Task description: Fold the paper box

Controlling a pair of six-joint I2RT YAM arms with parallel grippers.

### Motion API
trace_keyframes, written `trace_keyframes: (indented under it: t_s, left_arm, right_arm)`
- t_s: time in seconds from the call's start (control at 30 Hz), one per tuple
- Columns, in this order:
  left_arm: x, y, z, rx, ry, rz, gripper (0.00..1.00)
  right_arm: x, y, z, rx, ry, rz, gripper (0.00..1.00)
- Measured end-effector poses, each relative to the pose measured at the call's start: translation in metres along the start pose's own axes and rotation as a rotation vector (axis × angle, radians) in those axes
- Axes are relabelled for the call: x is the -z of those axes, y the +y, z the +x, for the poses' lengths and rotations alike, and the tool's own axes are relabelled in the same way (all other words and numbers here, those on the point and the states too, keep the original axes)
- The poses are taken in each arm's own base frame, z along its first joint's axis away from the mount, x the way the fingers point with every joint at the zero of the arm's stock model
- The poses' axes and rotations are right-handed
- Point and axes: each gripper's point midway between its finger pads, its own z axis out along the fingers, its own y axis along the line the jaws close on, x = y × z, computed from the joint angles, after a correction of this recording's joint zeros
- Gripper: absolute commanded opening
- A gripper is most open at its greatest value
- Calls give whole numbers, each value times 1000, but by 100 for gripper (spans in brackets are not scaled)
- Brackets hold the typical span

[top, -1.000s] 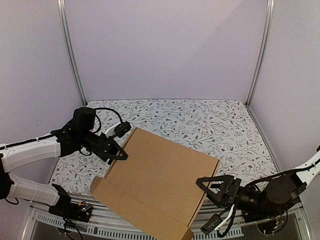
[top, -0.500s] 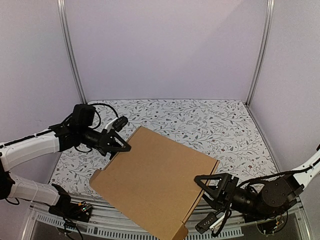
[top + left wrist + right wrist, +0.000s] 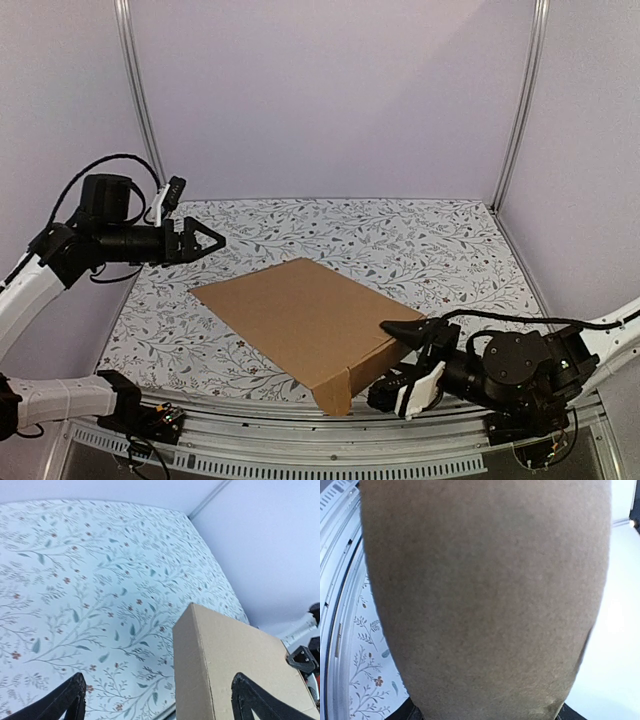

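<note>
The left gripper [image 3: 214,238] hangs in the air over the table's [image 3: 420,240] left edge, its fingers [image 3: 74,699] spread wide and holding nothing, well apart from the box [image 3: 300,315]. The box is held in the air above the table's front, turned on a diagonal, its long axis running from far left to near right, with a small flap [image 3: 336,397] hanging down at its near corner. Floral tabletop shows to its left and behind it, up to the walls. The right gripper [image 3: 398,360] sits at the box's right edge, one finger above the cardboard; it clamps the box.
</note>
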Motion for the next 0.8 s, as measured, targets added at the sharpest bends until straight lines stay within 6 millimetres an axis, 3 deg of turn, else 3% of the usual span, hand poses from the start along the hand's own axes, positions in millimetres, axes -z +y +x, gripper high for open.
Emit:
trace_keyframes:
  t_s: [0.17, 0.3, 0.4, 0.57, 0.8]
  left_arm:
    - [54, 15, -33, -75, -232, -234, 100]
    - [75, 15, -37, -112, -303, -277, 100]
    - [70, 17, -28, -126, -276, -266, 99]
    - [44, 25, 2, -127, -148, -207, 99]
    - [24, 10, 23, -146, -27, -63, 100]
  right_arm:
    - [-24, 3, 31, -249, 36, -105, 21]
    - [-35, -1, 56, -481, 49, -176, 20]
    - [-38, -5, 60, -641, 3, -235, 20]
    - [-37, -2, 60, -842, -74, -341, 20]
    - [-28, 10, 57, -1011, -156, -466, 20]
